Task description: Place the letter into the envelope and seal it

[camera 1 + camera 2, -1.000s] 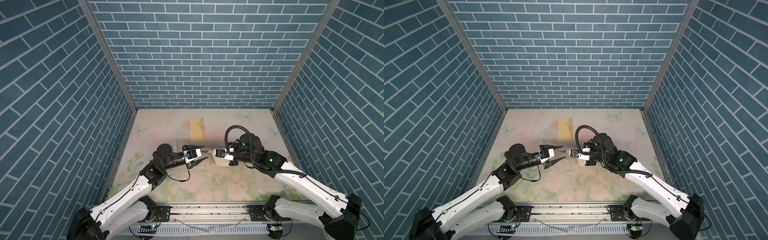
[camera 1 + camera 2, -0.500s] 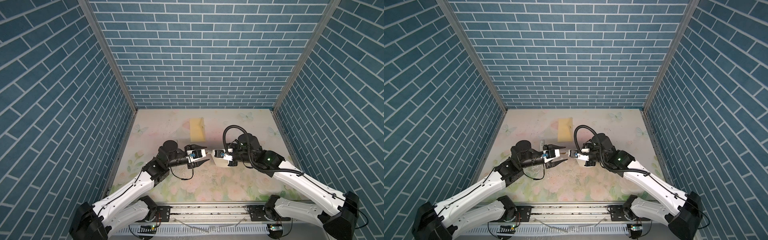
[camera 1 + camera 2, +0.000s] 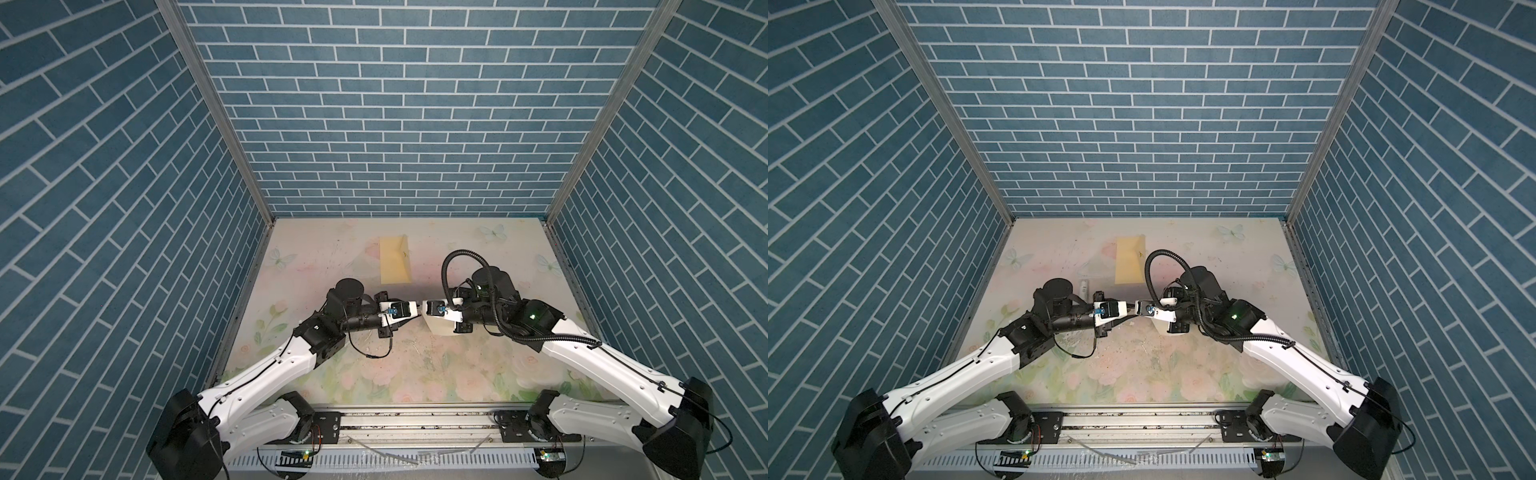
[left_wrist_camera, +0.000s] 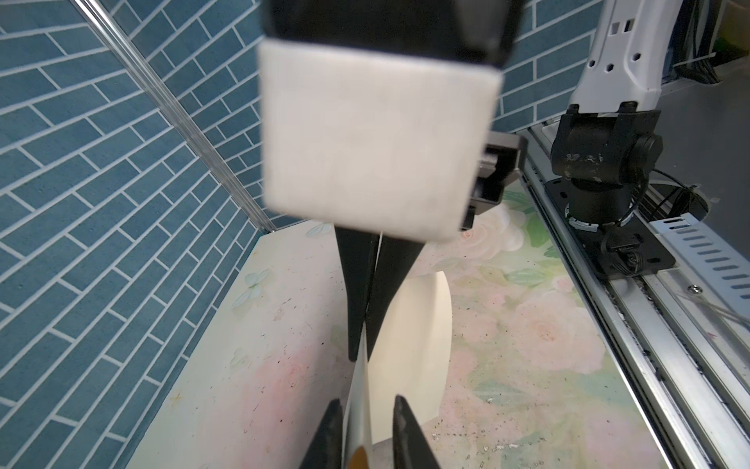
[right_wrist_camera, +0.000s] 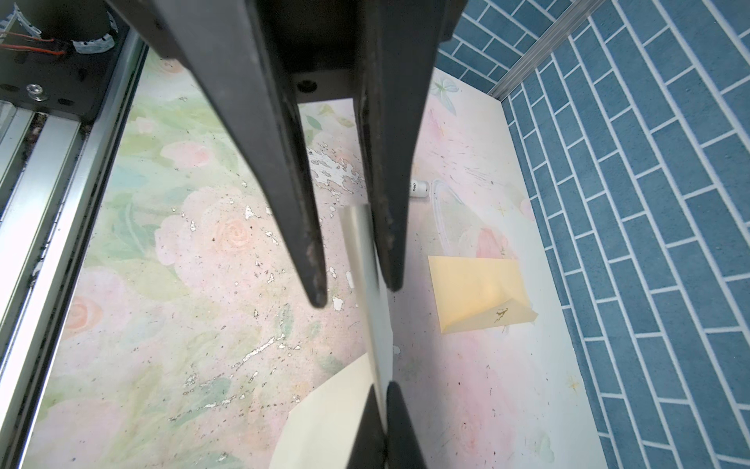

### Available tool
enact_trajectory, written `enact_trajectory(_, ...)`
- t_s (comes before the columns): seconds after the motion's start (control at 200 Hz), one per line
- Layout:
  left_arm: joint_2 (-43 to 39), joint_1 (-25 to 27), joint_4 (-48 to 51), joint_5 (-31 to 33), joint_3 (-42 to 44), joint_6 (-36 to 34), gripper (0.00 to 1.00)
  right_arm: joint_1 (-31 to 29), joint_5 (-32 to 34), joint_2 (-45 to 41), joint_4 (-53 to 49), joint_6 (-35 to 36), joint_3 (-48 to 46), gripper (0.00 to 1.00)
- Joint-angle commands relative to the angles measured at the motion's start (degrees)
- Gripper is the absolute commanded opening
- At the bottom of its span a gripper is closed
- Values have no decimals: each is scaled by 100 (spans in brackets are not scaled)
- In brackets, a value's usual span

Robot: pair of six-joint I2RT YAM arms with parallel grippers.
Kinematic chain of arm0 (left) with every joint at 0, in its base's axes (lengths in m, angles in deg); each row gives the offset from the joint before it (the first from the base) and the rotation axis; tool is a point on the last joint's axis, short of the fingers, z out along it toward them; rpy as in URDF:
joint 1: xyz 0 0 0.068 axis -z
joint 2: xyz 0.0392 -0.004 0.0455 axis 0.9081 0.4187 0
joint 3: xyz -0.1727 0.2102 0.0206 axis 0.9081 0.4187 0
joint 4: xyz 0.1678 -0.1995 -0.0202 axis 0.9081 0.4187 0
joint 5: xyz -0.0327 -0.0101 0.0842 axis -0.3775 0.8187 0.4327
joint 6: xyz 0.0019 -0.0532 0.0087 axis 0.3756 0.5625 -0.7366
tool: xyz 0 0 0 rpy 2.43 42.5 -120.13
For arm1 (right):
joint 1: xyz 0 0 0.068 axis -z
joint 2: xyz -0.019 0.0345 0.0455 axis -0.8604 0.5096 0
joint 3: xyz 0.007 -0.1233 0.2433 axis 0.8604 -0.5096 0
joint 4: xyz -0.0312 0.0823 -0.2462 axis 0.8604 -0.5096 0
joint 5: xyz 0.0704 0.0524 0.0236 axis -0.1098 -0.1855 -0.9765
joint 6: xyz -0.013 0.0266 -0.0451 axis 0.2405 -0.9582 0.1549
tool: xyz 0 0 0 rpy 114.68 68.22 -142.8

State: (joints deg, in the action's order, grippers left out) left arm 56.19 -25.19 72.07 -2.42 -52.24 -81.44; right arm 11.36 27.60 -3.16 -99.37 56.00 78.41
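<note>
Meeting over mid-table, your right gripper [image 5: 383,390] is pressed tight on the letter [image 5: 324,422], while your left gripper [image 5: 355,294] stands slightly spread around its opposite edge, not yet pinching. Farther back, the envelope [image 3: 395,259] lies flat on the table [image 3: 478,365].

Two robot arms show in both top views, the left arm [image 3: 266,374] and the right arm [image 3: 602,365]. Each carries one gripper, so two in all: the left gripper [image 4: 367,406] and the right gripper [image 5: 381,390]. Paper things number two: one letter [image 4: 414,345] and one envelope [image 3: 394,259], above centre. One small white tube [image 3: 1084,286] lies left of centre. There is one floral table [image 3: 415,374], with three brick walls [image 3: 395,124] around it.
</note>
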Motion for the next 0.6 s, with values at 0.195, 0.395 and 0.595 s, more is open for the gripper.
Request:
enact_trajectory(0.195, 69, 35, -173, 14, -139, 160, 4, -16, -96, -42, 30, -134, -146, 0)
enact_trajectory(0.395, 112, 38, -555, 209, -101, 590, 0, -16, 20, -101, 239, -443, -227, 20)
enact_trajectory(0.595, -56, 35, -1270, 968, 230, 1443, 0, -16, 539, -470, 867, -1745, -460, 41)
